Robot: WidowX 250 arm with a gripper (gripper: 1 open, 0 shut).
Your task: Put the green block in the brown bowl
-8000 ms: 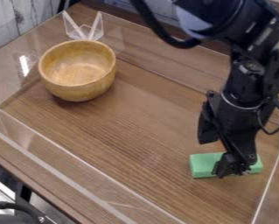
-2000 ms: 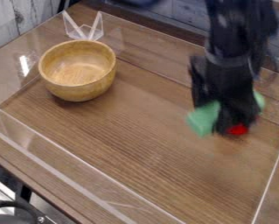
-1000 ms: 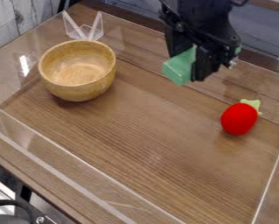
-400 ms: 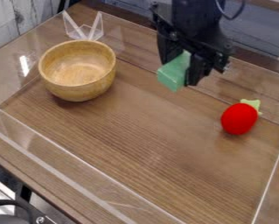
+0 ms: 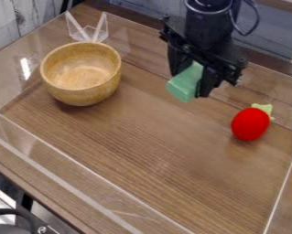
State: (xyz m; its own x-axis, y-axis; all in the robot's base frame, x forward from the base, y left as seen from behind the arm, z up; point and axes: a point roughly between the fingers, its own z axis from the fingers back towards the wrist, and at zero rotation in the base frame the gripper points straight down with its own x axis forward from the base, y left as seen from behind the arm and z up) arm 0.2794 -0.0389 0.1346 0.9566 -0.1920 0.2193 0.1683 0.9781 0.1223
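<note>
Gripper (image 5: 189,75): closed on the green block
Green block (image 5: 186,85): held right of the bowl, a gap between
Brown bowl (image 5: 81,73): upright
Red toy (image 5: 250,123): farther right of the bowl
Table (image 5: 124,137): open surface below the bowl

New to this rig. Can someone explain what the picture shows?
There is one view: a fixed-looking camera peering down at a wooden table from in front. The black machine reaching in from the top is a single robot arm, and the gripper is its lower end. Its fingers are shut on a flat, mint-green rectangular block, which appears to be held above the table rather than lying on it. At the left stands a round light-brown wooden bowl, where the block is meant to go. At the right lies a round red toy with a light-green tip.
</note>
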